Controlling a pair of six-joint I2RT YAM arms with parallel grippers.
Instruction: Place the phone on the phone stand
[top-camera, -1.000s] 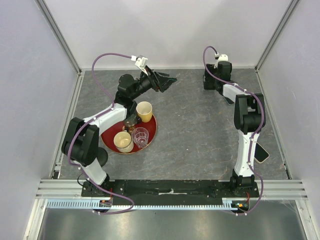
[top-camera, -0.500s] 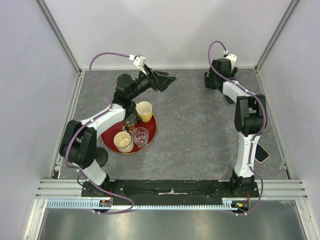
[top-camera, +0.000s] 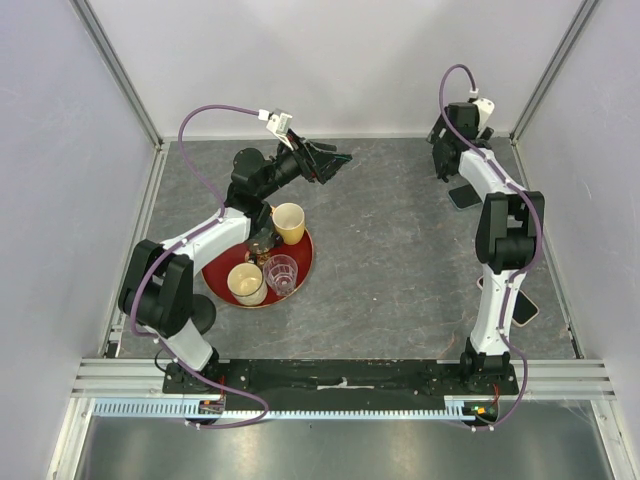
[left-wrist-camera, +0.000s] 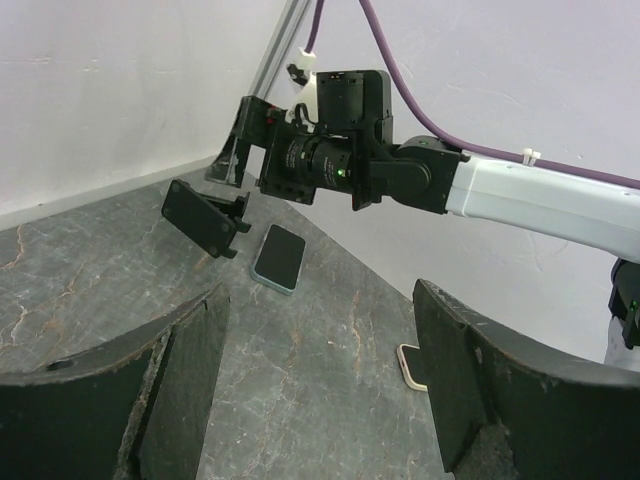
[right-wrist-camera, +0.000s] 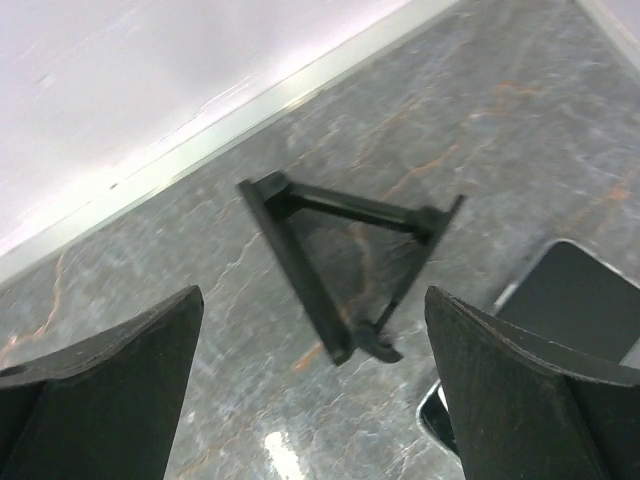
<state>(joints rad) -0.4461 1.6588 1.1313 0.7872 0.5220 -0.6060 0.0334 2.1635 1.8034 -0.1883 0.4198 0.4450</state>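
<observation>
Right hand (top-camera: 443, 160) hangs tipped downward over the far right corner of the desk (top-camera: 390, 260). Its two fingers are spread wide with nothing between them, and its arm reaches up the right side from its base. Left hand (left-wrist-camera: 320, 300) is also spread wide and empty. It is raised over the far middle of the desk and aimed across at the right hand, with its arm bent over the tray.

The wrist and top views show a black folding frame (right-wrist-camera: 296, 270), a flat plate propped by a thin leg, below the right hand and apart from both fingers. Just beside it a second phone (left-wrist-camera: 280, 257), dark with a pale rim, lies flat.

The phone (top-camera: 525, 312), rimmed in cream, lies flat at the near right beside the right arm's base, partly hidden and well apart from both hands. The phone stand (top-camera: 204, 314) appears only from above, as a black round base at the near left beside the left arm's elbow. Its top cannot be made out.

Counted: two phones, one frame and one stand. One red tray (top-camera: 307, 262) holds a yellow cup (top-camera: 288, 222), a cream cup (top-camera: 246, 284) and a clear glass (top-camera: 281, 274).
</observation>
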